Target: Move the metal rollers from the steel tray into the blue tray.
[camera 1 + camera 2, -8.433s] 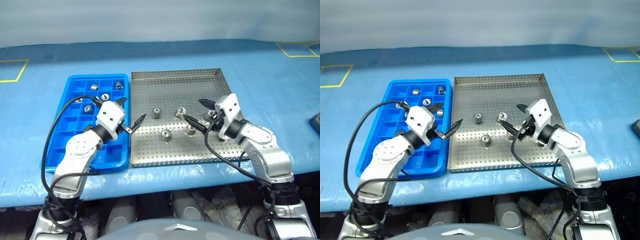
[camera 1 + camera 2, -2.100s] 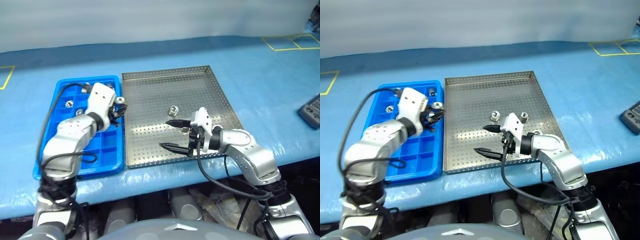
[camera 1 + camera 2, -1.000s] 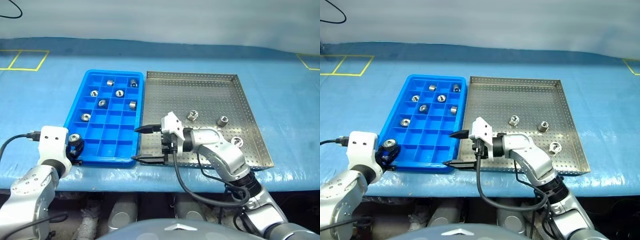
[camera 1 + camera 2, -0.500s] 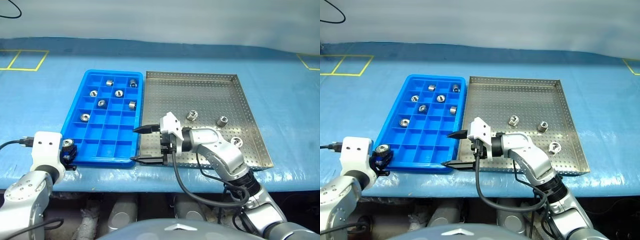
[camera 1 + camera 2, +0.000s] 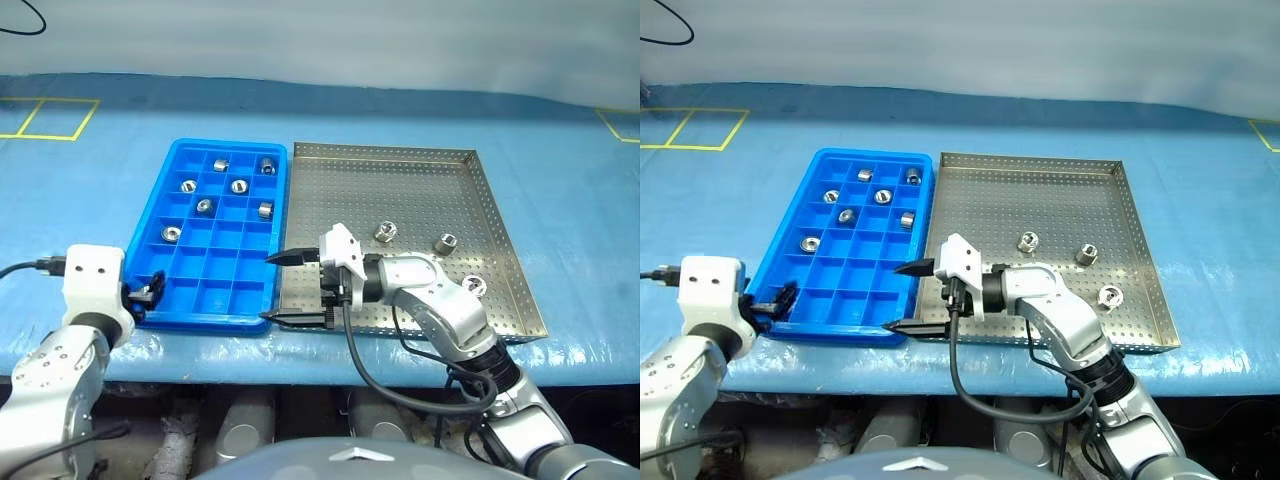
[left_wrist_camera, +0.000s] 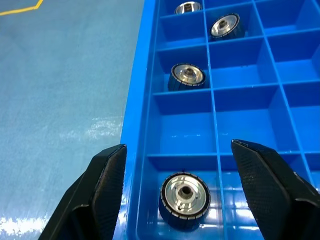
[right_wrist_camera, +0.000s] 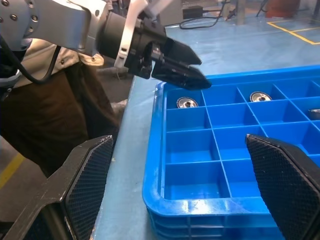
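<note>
The blue tray (image 5: 215, 230) is glossy moulded plastic with a grid of square pockets, sitting right beside the steel tray (image 5: 400, 190), a dull perforated sheet with a low rim, both on a crinkly blue tabletop (image 5: 80, 190). The metal rollers (image 6: 184, 194) are shiny ridged little cylinders with a hollow middle: three lie loose around 3 o'clock on the steel tray, the others in the blue pockets. The left gripper (image 6: 177, 165) has its fingers spread, empty, over the roller in the corner pocket at 7 o'clock, and the right gripper (image 5: 283, 288) is wide open, holding nothing.
</note>
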